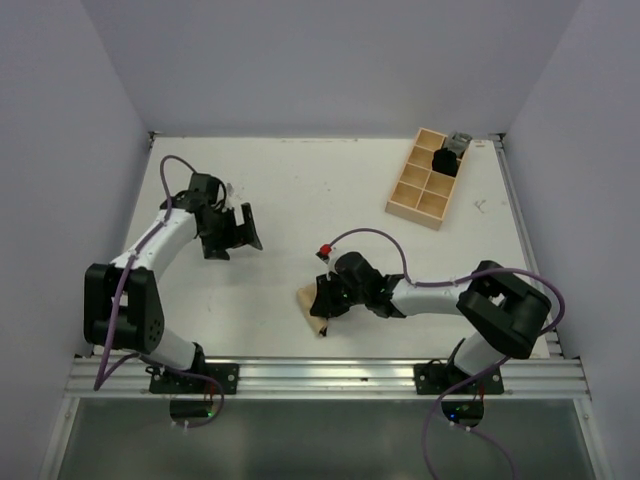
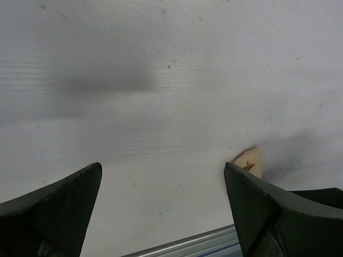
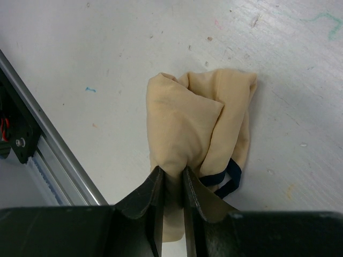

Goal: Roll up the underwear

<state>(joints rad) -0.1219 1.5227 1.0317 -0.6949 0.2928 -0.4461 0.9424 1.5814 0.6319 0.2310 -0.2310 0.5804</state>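
Note:
The underwear [image 3: 201, 123] is a bunched tan-beige bundle with a dark trim loop at its lower right. It lies on the white table near the front rail, seen in the top view [image 1: 310, 305]. My right gripper [image 3: 172, 179] is shut on a fold of its fabric, pinched between the two fingers, and also shows in the top view [image 1: 327, 296]. A corner of the underwear shows in the left wrist view [image 2: 252, 159]. My left gripper [image 2: 162, 184] is open and empty over bare table at the left, well apart from the garment, and shows in the top view [image 1: 233, 232].
A light wooden compartment tray [image 1: 428, 180] stands at the back right with dark items in its far cells. The metal front rail [image 3: 48, 152] runs close beside the underwear. Walls enclose the table on three sides.

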